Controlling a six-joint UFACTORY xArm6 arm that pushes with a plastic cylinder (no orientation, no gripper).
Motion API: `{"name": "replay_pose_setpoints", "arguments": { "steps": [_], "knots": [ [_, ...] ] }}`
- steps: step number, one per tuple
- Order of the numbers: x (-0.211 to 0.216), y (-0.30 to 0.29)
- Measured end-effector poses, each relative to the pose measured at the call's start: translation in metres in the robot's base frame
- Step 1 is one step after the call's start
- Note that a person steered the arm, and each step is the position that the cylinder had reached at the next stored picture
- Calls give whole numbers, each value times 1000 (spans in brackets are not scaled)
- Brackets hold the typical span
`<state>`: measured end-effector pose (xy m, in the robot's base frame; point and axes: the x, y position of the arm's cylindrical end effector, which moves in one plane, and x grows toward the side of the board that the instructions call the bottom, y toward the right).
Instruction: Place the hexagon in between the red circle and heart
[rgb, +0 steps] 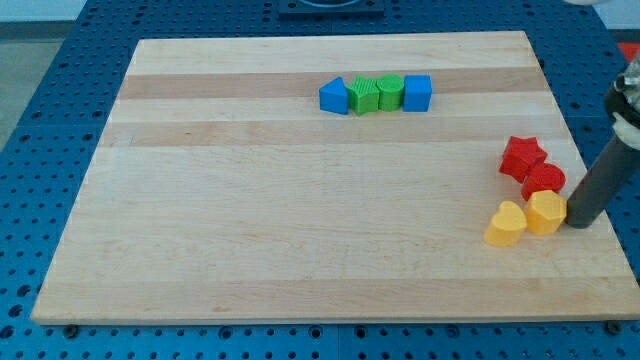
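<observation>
The yellow hexagon (546, 212) lies near the board's right edge, touching the red circle (543, 180) just above it and the yellow heart (506, 223) to its left. My tip (577, 224) rests on the board right beside the hexagon's right side, touching or almost touching it. A red star (522, 156) sits above and to the left of the red circle, against it.
A row of blocks lies near the view's top: a blue triangular block (335, 96), a green block (366, 96), another green block (390, 91) and a blue cube (417, 93). The wooden board (250, 220) ends close to the right of my tip.
</observation>
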<state>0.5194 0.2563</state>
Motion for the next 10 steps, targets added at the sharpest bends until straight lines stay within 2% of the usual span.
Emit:
{"name": "replay_pose_setpoints", "arguments": {
  "steps": [2, 5, 6, 8, 10],
  "knots": [
    [23, -17],
    [22, -74],
    [24, -71],
    [24, -16],
    [-3, -32]
  ]
}}
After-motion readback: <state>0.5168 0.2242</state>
